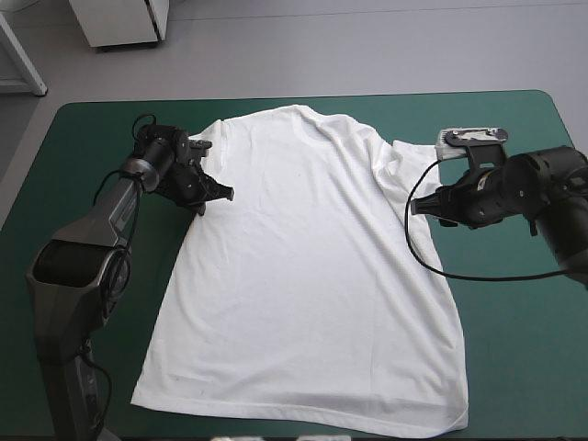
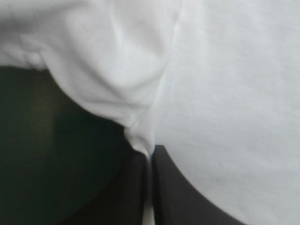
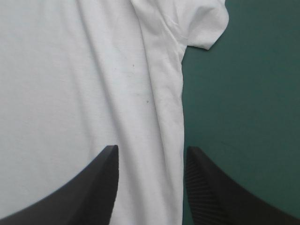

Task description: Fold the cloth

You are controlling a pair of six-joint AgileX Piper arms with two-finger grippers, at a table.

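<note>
- Teal-green cover (image 1: pixel 514 367) carries the T-shirt (image 1: pixel 312 276), which lies spread flat with its collar toward the far edge and its hem by the near edge.
- On the left, my left gripper (image 2: pixel 149 157) is all but closed, with a thin pinch of white cloth between its black fingers. It sits at the shirt's side, close to the left sleeve (image 2: pixel 93 56). I judge that pinch small: a quick pull could let it slip free, or drag the whole shirt askew instead of folding it.
- On the right, my right gripper (image 3: pixel 152 152) stands wide apart and holds nothing. Its fingers are astride the shirt's side edge, on the hem side of the right sleeve (image 3: pixel 201 23). If it bites down off that edge, it could catch a single layer or only the cover, and the fold would come up lopsided.
- If my two sides lift unevenly, the creases near the right sleeve would likely get folded in.
- Count, left to right: one left gripper, one T-shirt with two sleeves, one right gripper, and one cover beneath.
</note>
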